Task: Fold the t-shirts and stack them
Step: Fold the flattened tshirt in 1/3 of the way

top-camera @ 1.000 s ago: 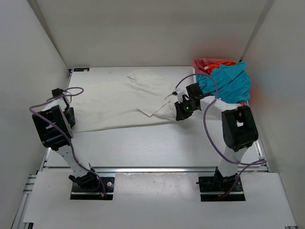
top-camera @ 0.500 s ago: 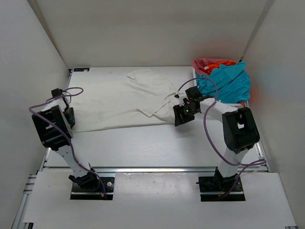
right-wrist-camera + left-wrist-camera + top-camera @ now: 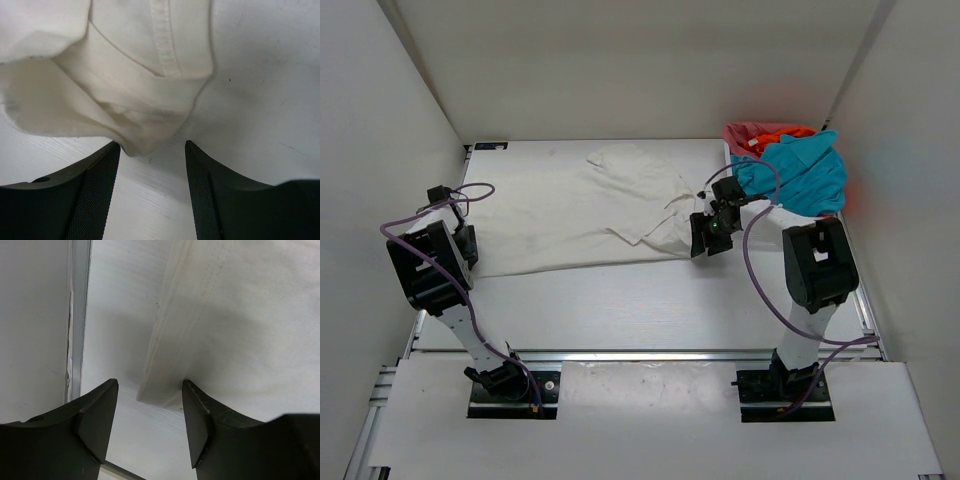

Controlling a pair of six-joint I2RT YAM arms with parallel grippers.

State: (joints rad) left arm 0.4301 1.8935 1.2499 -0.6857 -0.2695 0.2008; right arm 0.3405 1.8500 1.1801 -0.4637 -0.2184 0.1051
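Four t-shirts are counted on the table [image 3: 620, 300]. One white t-shirt [image 3: 570, 215] is spread flat between the two grippers, and three are heaped together just behind the right gripper [image 3: 709, 234]: a teal-blue t-shirt [image 3: 805, 175] on top, with an orange t-shirt [image 3: 788, 130] and a pinkish-red t-shirt [image 3: 745, 134] showing beneath it. Two arms are seen. The fingers of the left gripper [image 3: 150, 390] are held apart, and a hemmed corner of the white shirt is seen lying right at the gap between their tips, unclamped. The right gripper's fingers are likewise spread, with a bunched, hemmed fold of the white shirt lying at their mouth and nothing pinched. Compared with half a second ago, the right gripper has been drawn slightly back toward the heap, while the left arm and the white shirt's outline are unchanged. A purple cable [image 3: 751, 262] is looped from the right arm across the near edge of the teal-blue shirt, hiding part of it.
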